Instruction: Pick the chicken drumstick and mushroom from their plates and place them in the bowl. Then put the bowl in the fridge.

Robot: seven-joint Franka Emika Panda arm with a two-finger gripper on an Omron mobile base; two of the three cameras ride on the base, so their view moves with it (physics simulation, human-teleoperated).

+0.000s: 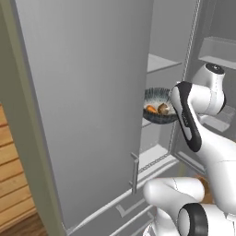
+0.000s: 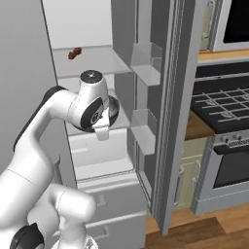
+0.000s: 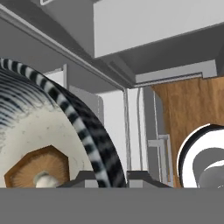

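Note:
The fridge point(image 1: 87, 106) stands open, its big grey left door shut but the right one swung open. The dark bowl point(image 1: 156, 97) with the pale striped inside is at the front of a middle shelf inside it. In the bowl lie the orange chicken drumstick point(image 1: 151, 109) and the tan mushroom point(image 1: 163, 109). In the hand view my gripper point(image 3: 107, 178) is shut on the bowl's rim point(image 3: 89, 131), and the mushroom point(image 3: 39, 168) lies just left of the fingers. In the right base view the bowl point(image 2: 115, 108) peeks out behind my hand. Whether the bowl rests on the shelf I cannot tell. The plates are out of view.
A pale shelf point(image 1: 161, 62) runs above the bowl, and the same shelf point(image 2: 97, 58) carries a small red-brown item point(image 2: 74, 53). The right fridge door with clear bins point(image 2: 146, 63) stands close beside my hand. A stove point(image 2: 219, 104) and its oven are further right.

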